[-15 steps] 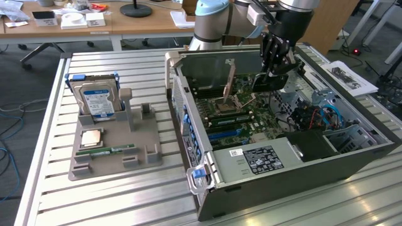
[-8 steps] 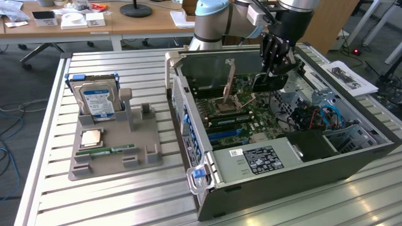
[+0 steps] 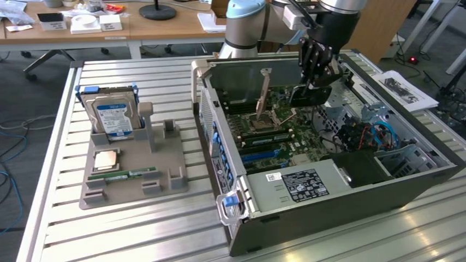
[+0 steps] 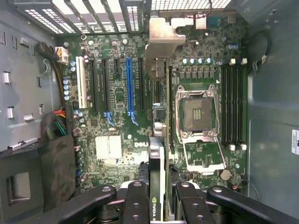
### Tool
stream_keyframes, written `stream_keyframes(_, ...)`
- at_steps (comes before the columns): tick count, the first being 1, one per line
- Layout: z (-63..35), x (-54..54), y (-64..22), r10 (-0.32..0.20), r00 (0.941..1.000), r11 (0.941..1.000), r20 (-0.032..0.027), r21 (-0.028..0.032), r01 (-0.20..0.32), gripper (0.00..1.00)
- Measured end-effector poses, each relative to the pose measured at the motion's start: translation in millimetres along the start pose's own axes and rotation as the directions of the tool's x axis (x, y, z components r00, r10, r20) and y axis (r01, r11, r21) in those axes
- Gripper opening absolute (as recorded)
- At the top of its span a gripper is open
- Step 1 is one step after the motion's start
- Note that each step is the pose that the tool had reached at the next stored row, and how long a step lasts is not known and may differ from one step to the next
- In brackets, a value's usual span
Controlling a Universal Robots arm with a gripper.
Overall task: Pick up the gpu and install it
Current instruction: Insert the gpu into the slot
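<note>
The end effector (image 3: 316,81) pinches the gpu (image 4: 157,158) edge-on inside the computer case (image 3: 342,191), at the exterior view's upper right, above the motherboard (image 4: 117,121). The card looks offset from the blue slot (image 4: 130,84) and sits nearer the open processor socket (image 4: 197,112). Lowered like this, its edge could strike components or bend pins.

gpu (image 4: 157,158) — thin black card, silver end bracket, on edge in the end effector (image 4: 159,189); above the motherboard (image 4: 117,93)
</note>
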State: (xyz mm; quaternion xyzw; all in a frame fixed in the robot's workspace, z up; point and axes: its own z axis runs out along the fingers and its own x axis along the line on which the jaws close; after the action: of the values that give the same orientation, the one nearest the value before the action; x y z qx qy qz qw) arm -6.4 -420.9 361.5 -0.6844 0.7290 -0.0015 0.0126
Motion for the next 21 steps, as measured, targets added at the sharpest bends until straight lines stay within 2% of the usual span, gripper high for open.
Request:
stream_keyframes(9,0.0,0.1,1.3,0.0,1.0,1.0,-0.0004,0.0,0.0,0.27)
stream_keyframes(15,0.2,0.4,5.9,0.0,1.0,1.0,-0.0014,0.0002,0.0,0.27)
stream_keyframes(21,0.5,0.9,14.6,0.0,1.0,1.0,-0.0014,0.0002,0.0,0.27)
